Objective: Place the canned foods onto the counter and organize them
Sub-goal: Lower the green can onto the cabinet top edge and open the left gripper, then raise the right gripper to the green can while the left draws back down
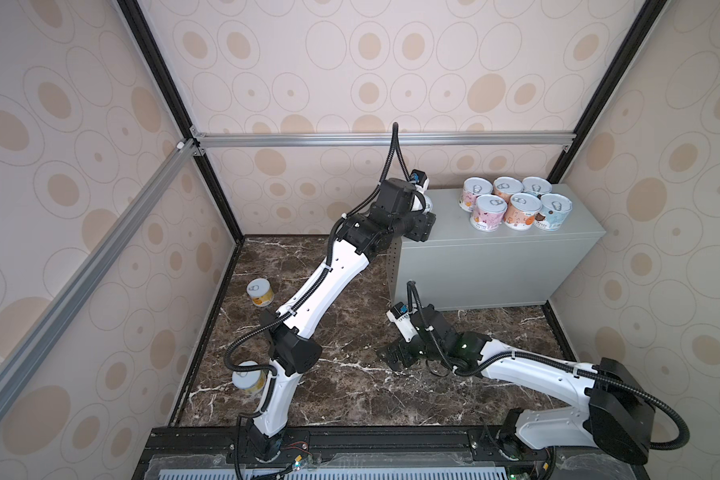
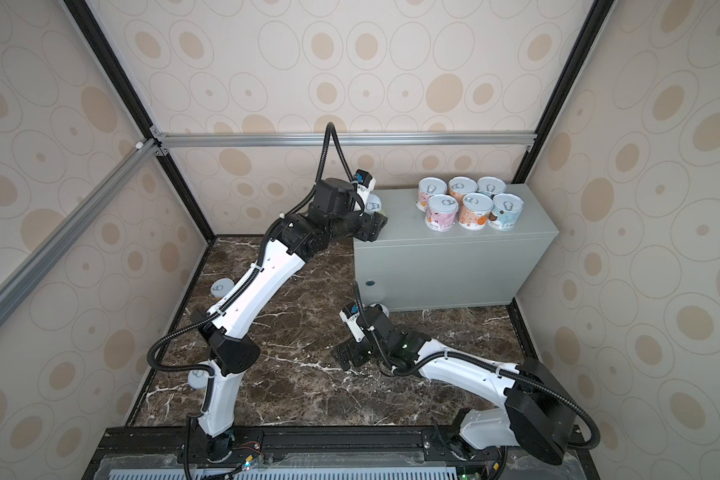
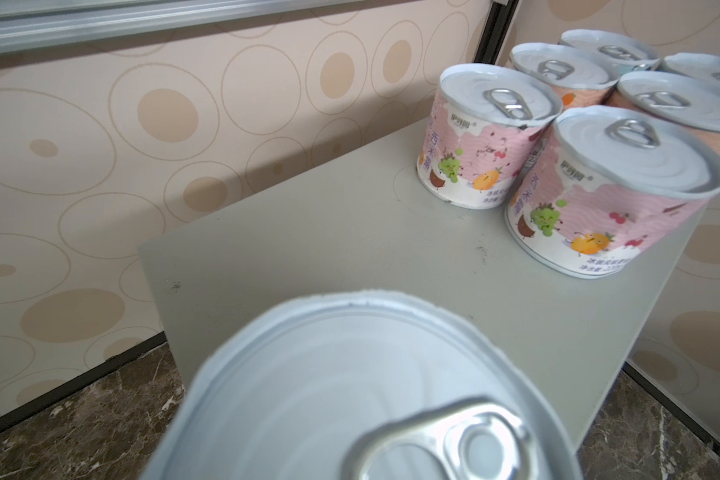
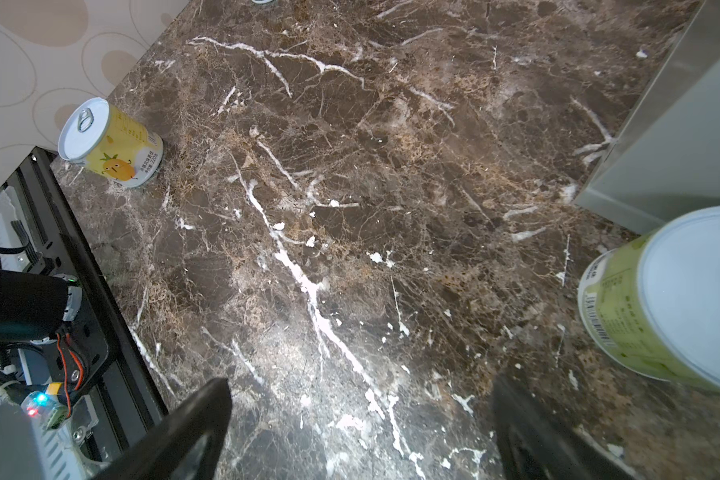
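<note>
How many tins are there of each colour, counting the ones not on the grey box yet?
Pink tins: 2
Orange tins: 2
Light blue tins: 2
Yellow tins: 2
Green tin: 1
Tin with label hidden: 1
Total: 10

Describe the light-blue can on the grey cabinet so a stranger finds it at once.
Find the grey cabinet in the back right corner; six cans stand in two rows of three on its top. The light-blue can ends the front row on the right; its neighbours are an orange can and another light-blue can.
</note>
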`<state>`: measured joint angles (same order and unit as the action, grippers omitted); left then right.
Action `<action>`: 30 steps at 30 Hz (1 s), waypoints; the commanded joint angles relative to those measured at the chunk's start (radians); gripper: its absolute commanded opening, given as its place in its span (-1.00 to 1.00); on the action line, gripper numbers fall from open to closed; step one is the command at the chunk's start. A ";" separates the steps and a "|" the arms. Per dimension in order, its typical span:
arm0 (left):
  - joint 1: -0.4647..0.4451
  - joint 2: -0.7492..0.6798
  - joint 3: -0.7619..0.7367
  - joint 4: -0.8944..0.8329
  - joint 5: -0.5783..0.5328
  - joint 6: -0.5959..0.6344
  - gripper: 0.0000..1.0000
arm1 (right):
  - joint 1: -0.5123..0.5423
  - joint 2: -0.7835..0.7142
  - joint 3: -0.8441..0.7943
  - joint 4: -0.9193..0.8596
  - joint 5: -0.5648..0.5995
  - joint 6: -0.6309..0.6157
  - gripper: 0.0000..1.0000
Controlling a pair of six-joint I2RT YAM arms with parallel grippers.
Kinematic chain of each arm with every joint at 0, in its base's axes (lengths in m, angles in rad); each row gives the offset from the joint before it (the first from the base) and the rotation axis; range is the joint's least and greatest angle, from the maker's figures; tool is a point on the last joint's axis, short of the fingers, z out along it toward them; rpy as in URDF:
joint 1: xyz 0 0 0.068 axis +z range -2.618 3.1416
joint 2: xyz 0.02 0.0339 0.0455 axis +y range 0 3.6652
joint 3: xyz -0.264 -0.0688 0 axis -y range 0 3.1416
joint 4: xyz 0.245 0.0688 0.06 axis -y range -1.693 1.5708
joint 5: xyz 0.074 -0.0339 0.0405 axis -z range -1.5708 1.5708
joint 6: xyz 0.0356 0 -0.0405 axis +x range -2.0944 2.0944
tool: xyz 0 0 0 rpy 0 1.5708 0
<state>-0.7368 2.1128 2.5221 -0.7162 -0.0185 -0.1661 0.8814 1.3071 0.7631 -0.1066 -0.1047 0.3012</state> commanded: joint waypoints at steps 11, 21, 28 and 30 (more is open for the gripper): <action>-0.010 0.023 0.062 0.054 0.018 0.042 0.66 | 0.002 -0.123 0.027 -0.075 0.024 0.023 0.99; -0.012 -0.058 0.066 0.063 -0.038 0.049 0.98 | 0.002 -0.315 0.096 -0.207 0.091 0.019 0.98; -0.013 -0.179 -0.003 0.032 -0.125 0.025 0.98 | 0.002 -0.350 0.177 -0.321 0.116 0.015 0.98; -0.012 -0.264 -0.129 0.075 -0.144 0.017 0.98 | 0.001 -0.358 0.185 -0.328 0.140 0.010 0.99</action>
<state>-0.7414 1.9617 2.4626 -0.6655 -0.1051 -0.1413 0.8814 0.9691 0.9184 -0.3767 -0.0044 0.3233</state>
